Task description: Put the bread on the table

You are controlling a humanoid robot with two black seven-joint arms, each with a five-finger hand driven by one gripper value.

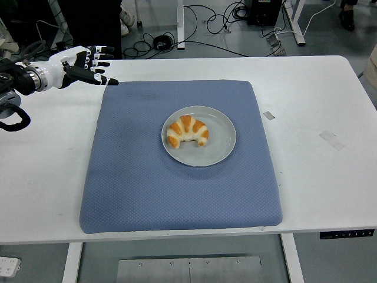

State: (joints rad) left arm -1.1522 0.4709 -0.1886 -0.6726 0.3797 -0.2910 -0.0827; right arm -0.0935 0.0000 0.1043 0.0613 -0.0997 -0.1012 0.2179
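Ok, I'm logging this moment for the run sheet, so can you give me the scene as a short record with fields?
bread: croissant, lying on the plate, not held
plate: grey, round, near the middle of the mat
mat: blue, padded, flat on the white table
left hand: over the table's far left, fingers spread, holding nothing, apart from the plate
right hand: not in view
task state: bread not yet picked up

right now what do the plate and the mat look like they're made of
Plate: probably glazed ceramic or melamine; it is pale grey, smooth and evenly rimmed with a soft sheen. Mat: likely a padded fabric or foam pad; it is blue, matte, with a fine dotted texture and thick rounded edges.
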